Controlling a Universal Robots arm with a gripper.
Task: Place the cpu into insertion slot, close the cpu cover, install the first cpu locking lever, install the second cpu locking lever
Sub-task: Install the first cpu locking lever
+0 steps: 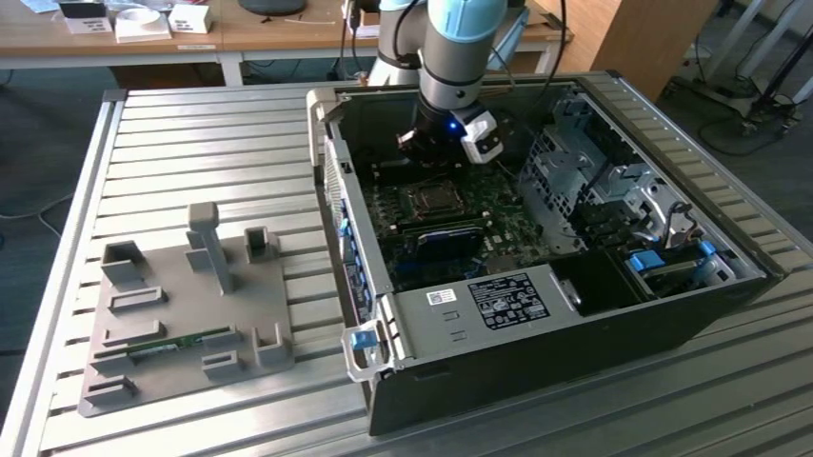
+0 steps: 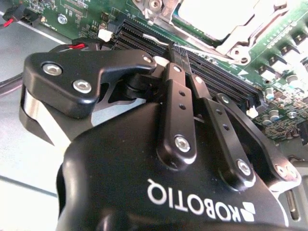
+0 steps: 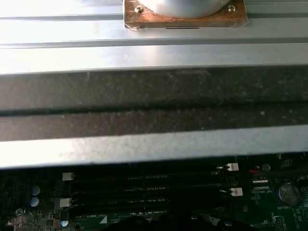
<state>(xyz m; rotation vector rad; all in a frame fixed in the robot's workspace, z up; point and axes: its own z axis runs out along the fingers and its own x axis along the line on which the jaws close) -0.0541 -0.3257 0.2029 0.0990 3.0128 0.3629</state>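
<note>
Although the cpu (image 2: 211,14) appears seated beneath the closed cpu cover (image 2: 240,34), the gripper (image 2: 179,48), jaws pinched shut on nothing visible, hangs beside them, with the locking levers unclear.

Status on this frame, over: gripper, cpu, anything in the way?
Gripper shut, tips over the memory slots. Cpu seated, cpu cover lying around it. Nothing visibly in the way.
</note>
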